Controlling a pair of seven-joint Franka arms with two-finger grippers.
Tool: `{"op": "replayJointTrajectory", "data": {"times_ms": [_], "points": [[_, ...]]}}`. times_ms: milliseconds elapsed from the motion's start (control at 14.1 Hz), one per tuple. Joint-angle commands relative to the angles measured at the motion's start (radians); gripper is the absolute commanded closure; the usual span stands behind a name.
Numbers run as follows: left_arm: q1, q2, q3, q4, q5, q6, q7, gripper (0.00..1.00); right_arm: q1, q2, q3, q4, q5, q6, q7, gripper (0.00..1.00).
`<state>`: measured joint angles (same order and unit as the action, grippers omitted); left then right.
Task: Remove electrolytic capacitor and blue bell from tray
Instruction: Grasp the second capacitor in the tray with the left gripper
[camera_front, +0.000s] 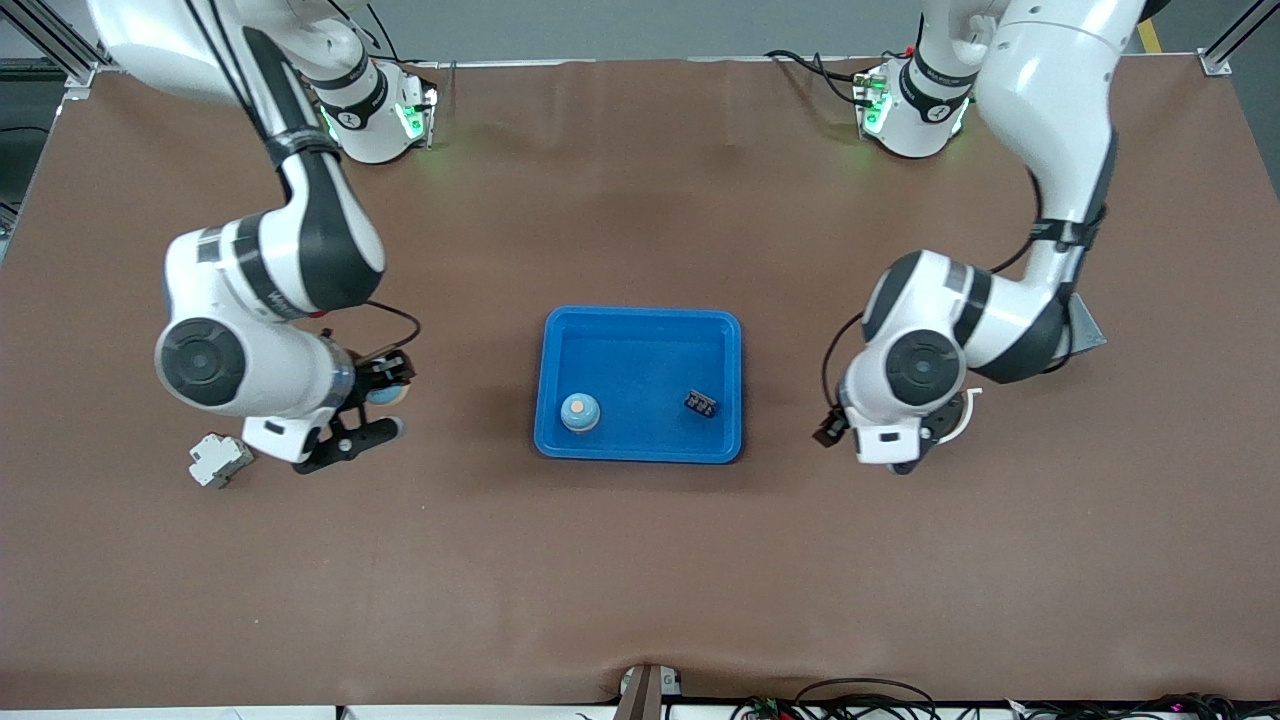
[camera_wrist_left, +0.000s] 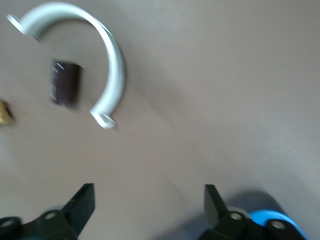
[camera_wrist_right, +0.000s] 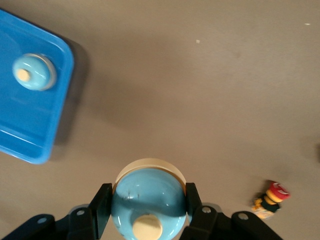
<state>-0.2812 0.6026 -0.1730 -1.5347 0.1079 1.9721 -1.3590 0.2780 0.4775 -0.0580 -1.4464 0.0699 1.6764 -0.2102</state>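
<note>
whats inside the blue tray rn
Inside the blue tray: a light blue bell and a small black capacitor, lying apart. Nothing covers the tray floor; both sit fully visible.

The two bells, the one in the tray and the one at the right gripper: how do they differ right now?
The bell in the tray sits free on the floor of the blue tray, near the corner toward the right arm's end; the held bell is clamped in the right gripper over bare table. The first is beside a capacitor; the second is outside the tray. Both are light blue domes with a cream button on top.
</note>
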Motion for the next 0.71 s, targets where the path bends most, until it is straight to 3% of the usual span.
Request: {"op": "replayJointTrajectory", "data": {"times_ms": [0, 283, 636], "points": [[-0.061, 0.075, 0.006, 0.076, -0.02, 0.059, -0.115, 0.15, -0.026, -0.066, 0.015, -0.075, -0.07, 0.011, -0.061, 0.84], [-0.148, 0.147, 0.006, 0.129, -0.022, 0.207, -0.294, 0.18, -0.065, -0.143, 0.015, -0.196, -0.117, 0.072, -0.127, 0.84], [-0.209, 0.178, 0.006, 0.134, -0.022, 0.218, -0.37, 0.25, -0.163, -0.206, 0.017, -0.386, -0.116, 0.245, -0.271, 0.84]]}}
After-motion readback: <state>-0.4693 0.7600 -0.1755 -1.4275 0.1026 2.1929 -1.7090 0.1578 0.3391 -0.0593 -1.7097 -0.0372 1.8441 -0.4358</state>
